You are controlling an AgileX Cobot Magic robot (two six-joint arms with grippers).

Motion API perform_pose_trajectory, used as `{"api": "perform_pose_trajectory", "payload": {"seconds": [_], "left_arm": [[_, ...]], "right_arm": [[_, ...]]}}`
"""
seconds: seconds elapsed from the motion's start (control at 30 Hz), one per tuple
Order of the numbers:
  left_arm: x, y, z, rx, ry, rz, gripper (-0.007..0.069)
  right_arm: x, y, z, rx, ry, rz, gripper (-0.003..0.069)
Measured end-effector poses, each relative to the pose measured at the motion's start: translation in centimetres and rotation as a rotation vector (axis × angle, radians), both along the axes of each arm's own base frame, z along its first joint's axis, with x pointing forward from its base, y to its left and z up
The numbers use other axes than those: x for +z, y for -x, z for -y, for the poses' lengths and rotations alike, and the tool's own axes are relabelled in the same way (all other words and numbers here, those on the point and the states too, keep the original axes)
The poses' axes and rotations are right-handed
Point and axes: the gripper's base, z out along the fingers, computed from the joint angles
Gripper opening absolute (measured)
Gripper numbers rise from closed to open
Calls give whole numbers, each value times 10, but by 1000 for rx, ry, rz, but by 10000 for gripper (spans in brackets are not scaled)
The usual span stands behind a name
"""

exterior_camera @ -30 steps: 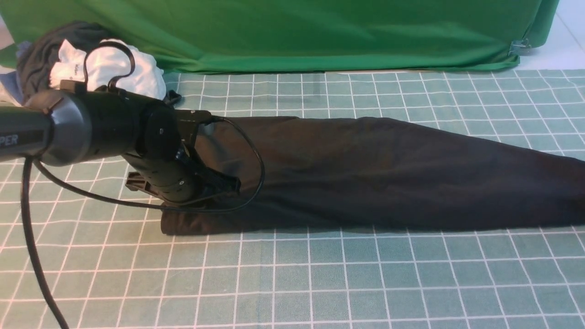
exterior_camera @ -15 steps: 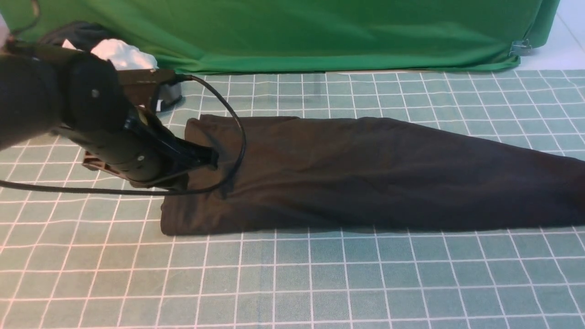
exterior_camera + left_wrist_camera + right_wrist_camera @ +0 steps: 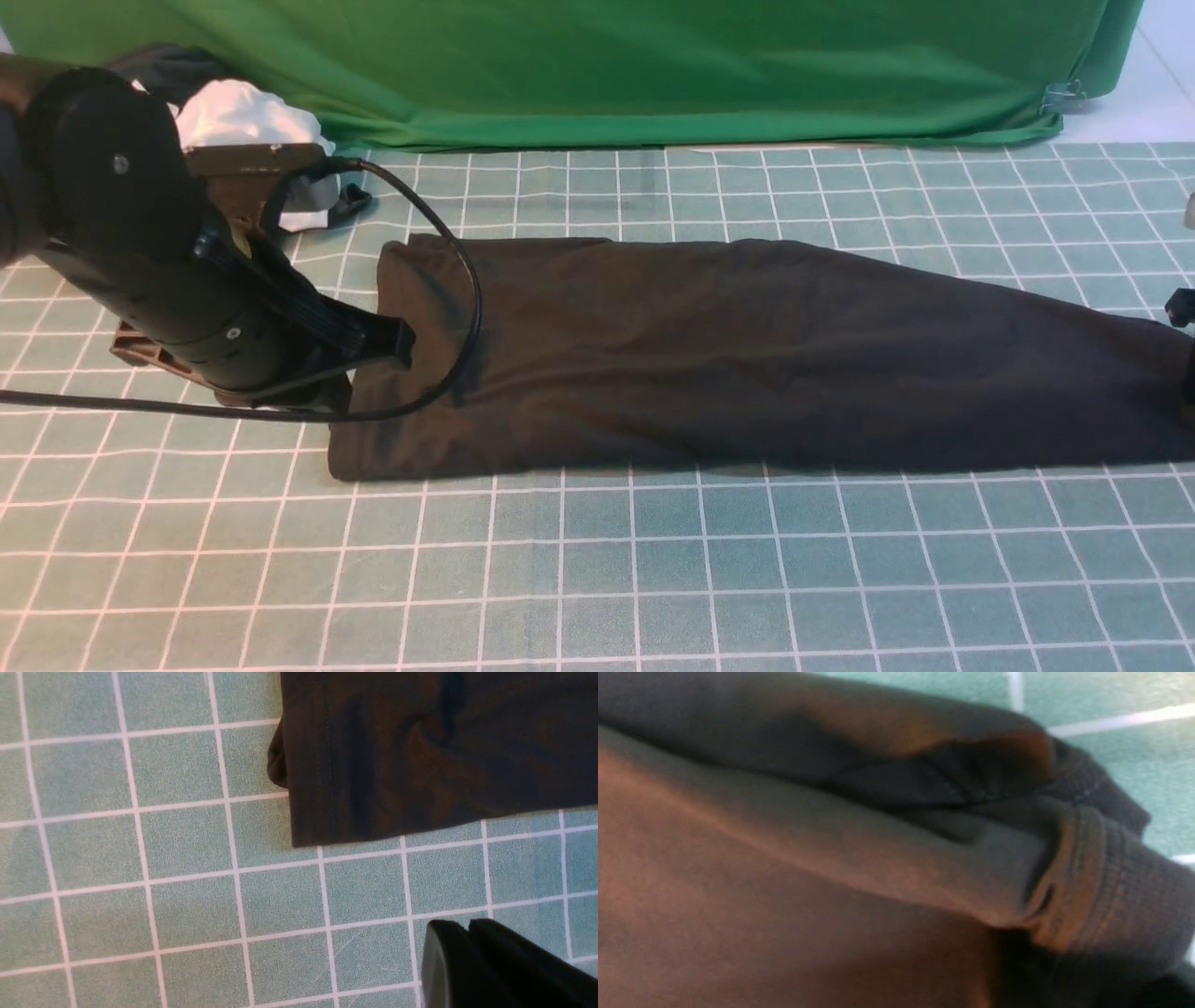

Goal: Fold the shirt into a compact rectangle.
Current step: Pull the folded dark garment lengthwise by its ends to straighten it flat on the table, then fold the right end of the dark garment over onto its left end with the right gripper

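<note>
Since only a lengthwise fold is seen, the task is judged to be about half done.

Item: large dark brown-black long-sleeved shirt [image 3: 747, 355], laid flat on the counter [image 3: 653, 579], which is covered by a pale green mat ruled in white squares.

Position: across the middle of the counter, its right end reaching the edge of the front view.

Condition: sides and sleeves are judged to be turned in, so that one long band is formed. No crosswise fold is seen. One or two such folds are judged to be left before a compact rectangle is reached.

Orientation: the long axis is laid left to right. The broad, square-cut hemmed end is pointed left. The band is narrowed toward the right, where ribbed knit edging [image 3: 1087, 882] is shown close up in the right wrist view.

Left fingers [image 3: 387, 338]: pressed together, nothing held, placed near the shirt's left end. Bare mat is seen between them and the hem corner in the left wrist view.

Right fingers [image 3: 1182, 306]: only a small dark part is glimpsed beside the narrow end. They are about half parted, and whether cloth is held cannot be told.

Also listed: crumpled white garment [image 3: 247, 117] and bunched dark grey garment [image 3: 177, 61], far left corner; green cloth backdrop [image 3: 597, 65].
</note>
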Motion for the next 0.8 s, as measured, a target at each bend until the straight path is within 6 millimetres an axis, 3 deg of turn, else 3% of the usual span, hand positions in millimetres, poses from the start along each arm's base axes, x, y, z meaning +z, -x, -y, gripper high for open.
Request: {"api": "perform_pose_trajectory", "payload": {"seconds": [0.07,0.17,0.37,0.5,0.8], "left_arm": [[0,0,0,0,2,-5,7],[-1,2,0,-1,2,-23,7],[11,11,-3,-25,-14,0,7],[33,25,-9,-31,-23,87,7],[52,40,-14,-31,-24,160,7]], "right_arm": [[-1,0,-1,10,-6,1,87],[1,-1,2,16,-10,4,37],[25,2,21,-52,0,44,32],[48,8,33,-88,19,75,32],[95,11,10,-38,45,175,32]]}}
